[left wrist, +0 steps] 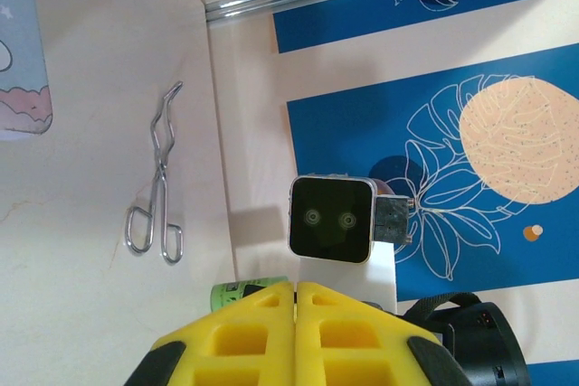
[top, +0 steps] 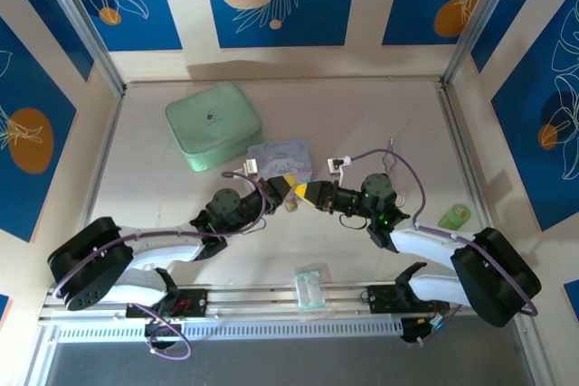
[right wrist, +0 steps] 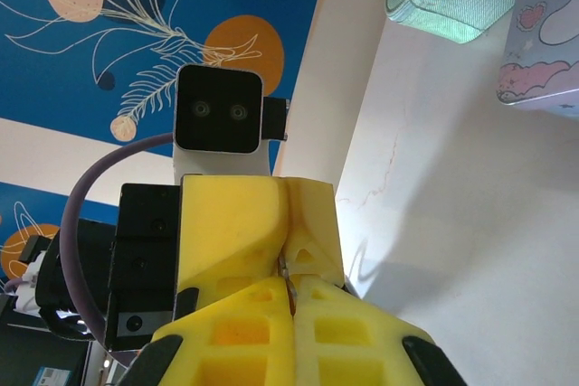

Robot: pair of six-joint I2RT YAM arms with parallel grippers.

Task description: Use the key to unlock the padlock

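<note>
**Grippers.** The right gripper (right wrist: 294, 294) is clenched, its pads pressed together. A thin pale glint sits in the seam at its tip, too small for me to call it the key. The left gripper (left wrist: 296, 297) is also clenched, with no gap that I can see between its pads. The two meet tip to tip above the table (top: 145, 187).

**Task item.** The padlock (top: 291, 206) shows as a brass speck at that meeting point, on the near side of the tips. I cannot tell which gripper bears it.

**Step.** I judge this to be a handover of the padlock between the grippers, though I cannot tell which way it passes. The next move is for the giving gripper to open and release the padlock.

**Containers.**
- The pastel cartoon box (top: 282, 158) lies just beyond the tips, shut, its contents hidden.
- The mint-green zip case (top: 213, 124) lies farther beyond, on the left gripper's side, and is closed.
- The clear plastic box (top: 309, 285) sits nearer than the grippers, on the rail; I cannot make out its contents.
</note>
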